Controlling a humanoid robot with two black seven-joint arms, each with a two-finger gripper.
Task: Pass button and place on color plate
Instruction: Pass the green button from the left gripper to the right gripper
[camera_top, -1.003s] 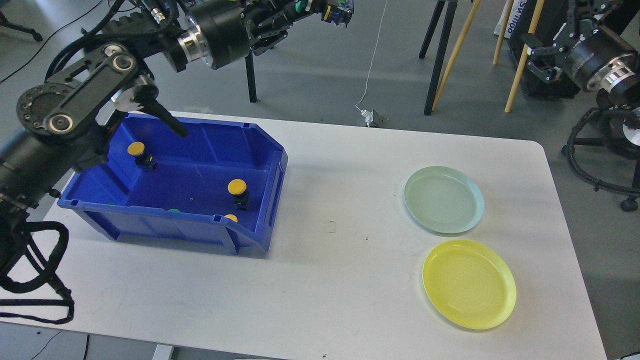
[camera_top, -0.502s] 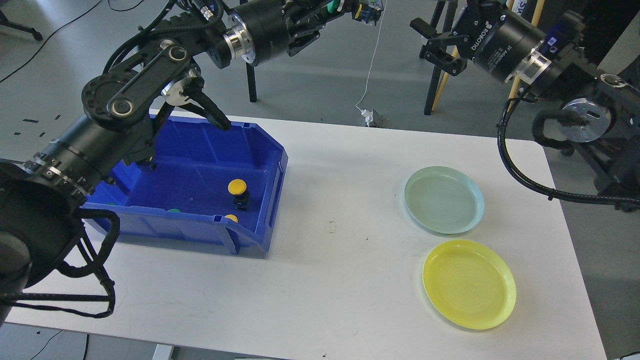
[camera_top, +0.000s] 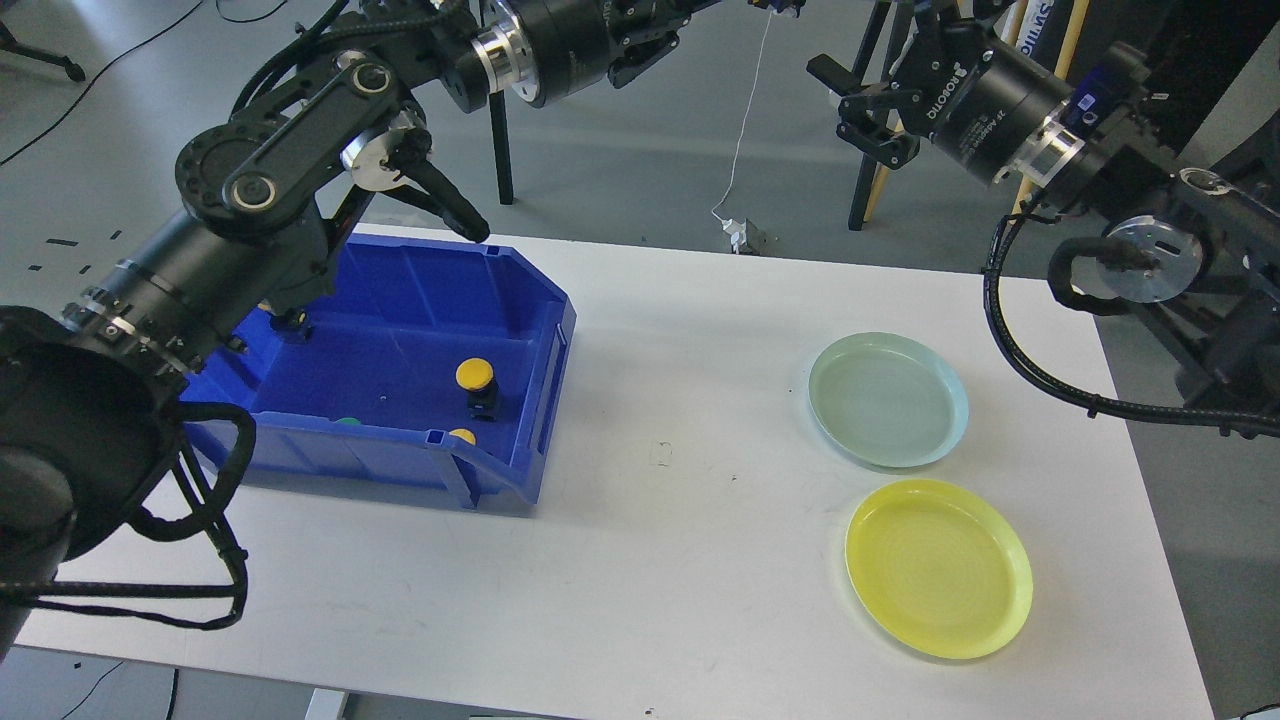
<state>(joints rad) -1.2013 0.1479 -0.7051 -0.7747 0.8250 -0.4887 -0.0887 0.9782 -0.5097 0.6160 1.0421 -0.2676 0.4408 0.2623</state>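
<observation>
A blue bin (camera_top: 545, 330) on the left of the white table holds a yellow button (camera_top: 475, 374) standing upright, another yellow cap (camera_top: 462, 436) and a green cap (camera_top: 347, 421) behind the front wall. My left arm reaches over the bin up to the top edge. Its gripper (camera_top: 700, 6) is cut off there, so I cannot see its fingers or anything held. My right gripper (camera_top: 850, 105) is open and empty, high above the table's far side, facing the left gripper. A pale green plate (camera_top: 887, 400) and a yellow plate (camera_top: 938, 567) lie on the right.
The table (camera_top: 680, 520) is white with rounded corners. Beyond its far edge stand black and wooden stand legs (camera_top: 880, 120) and a white cable with a plug (camera_top: 742, 235) on the grey floor. My right arm's cable loop (camera_top: 1010, 330) hangs over the table's right edge.
My left arm has moved a little to the right. My right arm has come in from the right, its open gripper now near the left one.
</observation>
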